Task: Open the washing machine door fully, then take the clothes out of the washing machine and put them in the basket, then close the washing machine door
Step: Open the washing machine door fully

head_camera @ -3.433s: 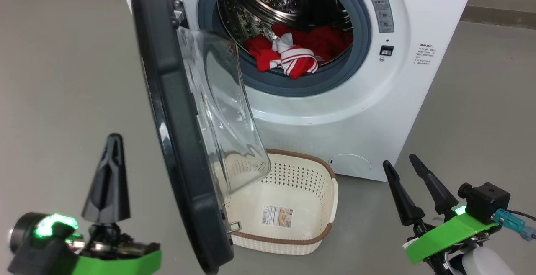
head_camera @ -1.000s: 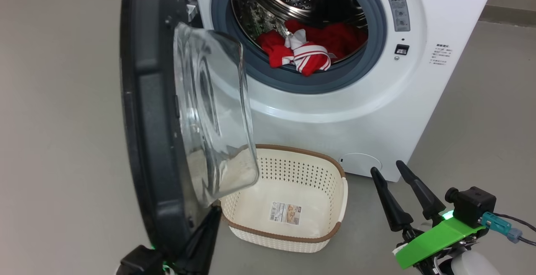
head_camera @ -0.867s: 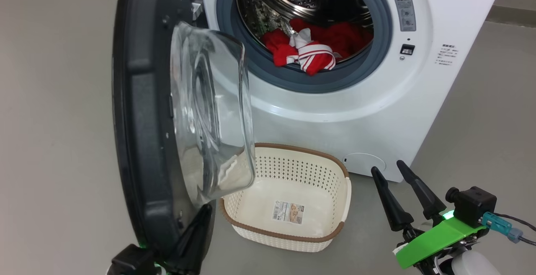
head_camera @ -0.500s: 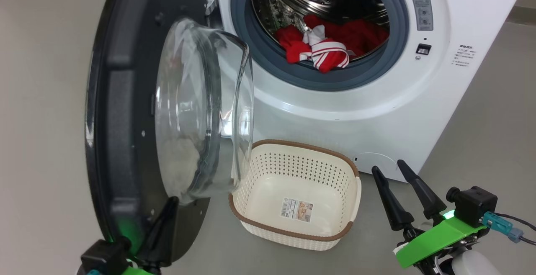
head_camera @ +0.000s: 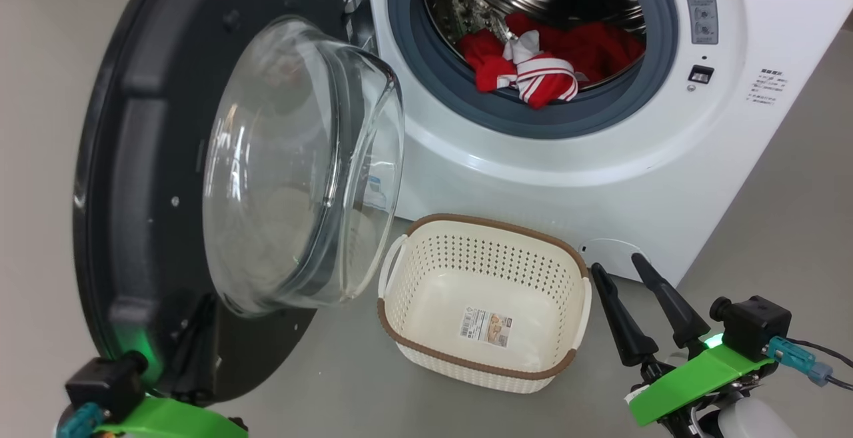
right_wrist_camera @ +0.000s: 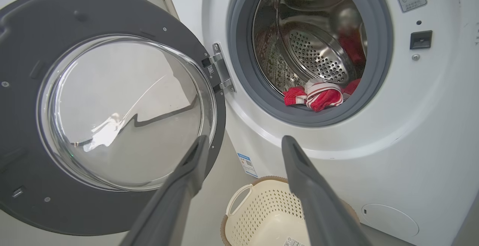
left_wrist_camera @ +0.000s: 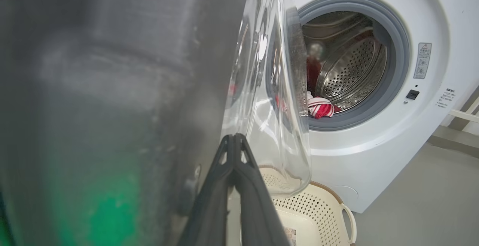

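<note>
Your left gripper (left_wrist_camera: 235, 143) is pinched shut on nothing, at the lower inner face of the round black-rimmed glass washing machine door (head_camera: 133, 158), which stands wide open on the left. Your right gripper (head_camera: 616, 263) gapes empty just right of the cream perforated plastic basket (head_camera: 466, 362). The red striped clothes (head_camera: 533, 71) lie just inside the opening of the white boxy washing machine (head_camera: 533, 178).

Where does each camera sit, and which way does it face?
Left wrist: on the left arm, close beside the washing machine door, looking along it; shut left gripper shows.
Right wrist: low, facing the drum; open right gripper shows.
Head: high, looking down on the basket; both grippers show.
Shared: all three see the clothes.
</note>
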Robot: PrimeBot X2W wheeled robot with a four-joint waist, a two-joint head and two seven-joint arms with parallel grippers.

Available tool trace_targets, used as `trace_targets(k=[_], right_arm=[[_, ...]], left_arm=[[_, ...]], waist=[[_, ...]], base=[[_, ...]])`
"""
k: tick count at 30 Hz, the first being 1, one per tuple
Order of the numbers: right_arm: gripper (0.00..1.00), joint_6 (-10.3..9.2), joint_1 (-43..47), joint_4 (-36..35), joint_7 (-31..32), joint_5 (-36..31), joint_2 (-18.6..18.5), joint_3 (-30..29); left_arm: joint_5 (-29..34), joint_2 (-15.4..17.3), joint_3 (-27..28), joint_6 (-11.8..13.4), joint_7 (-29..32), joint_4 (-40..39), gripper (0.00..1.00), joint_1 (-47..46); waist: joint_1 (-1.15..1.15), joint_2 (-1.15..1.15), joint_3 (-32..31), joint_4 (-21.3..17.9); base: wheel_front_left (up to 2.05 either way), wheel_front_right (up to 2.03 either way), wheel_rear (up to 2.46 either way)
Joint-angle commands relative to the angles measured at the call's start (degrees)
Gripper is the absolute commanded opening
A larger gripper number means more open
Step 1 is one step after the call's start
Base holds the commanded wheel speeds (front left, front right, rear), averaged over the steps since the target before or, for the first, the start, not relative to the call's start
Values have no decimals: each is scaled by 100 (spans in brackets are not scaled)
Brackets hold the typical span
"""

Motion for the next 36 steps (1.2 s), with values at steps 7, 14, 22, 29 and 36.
trace_targets(k=[7, 14, 22, 29, 36], right_arm=[[100, 9, -168, -163, -69, -7, -16, 92], [100, 9, -257, -164, -69, -26, 11, 86], [100, 9, -344, -159, -69, -44, 31, 81], [100, 9, -383, -137, -69, -46, 27, 100], [100, 9, -429, -122, -69, -55, 1, 106]], left_arm=[[-134, 398, 486, 18, 99, 213, 0, -609], [-212, 549, 630, -11, 114, 639, 0, -909], [-302, 705, 728, -131, 119, 1340, 0, -1398], [-332, 805, 711, -331, 62, 2074, 0, -1912], [-323, 823, 604, -536, -47, 2919, 0, -2544]], waist=[[0, 0, 210, 152], [0, 0, 389, 279], [0, 0, 516, 436], [0, 0, 600, 558], [0, 0, 669, 667]], base=[[0, 0, 0], [0, 0, 0], [0, 0, 0], [0, 0, 0], [0, 0, 0]])
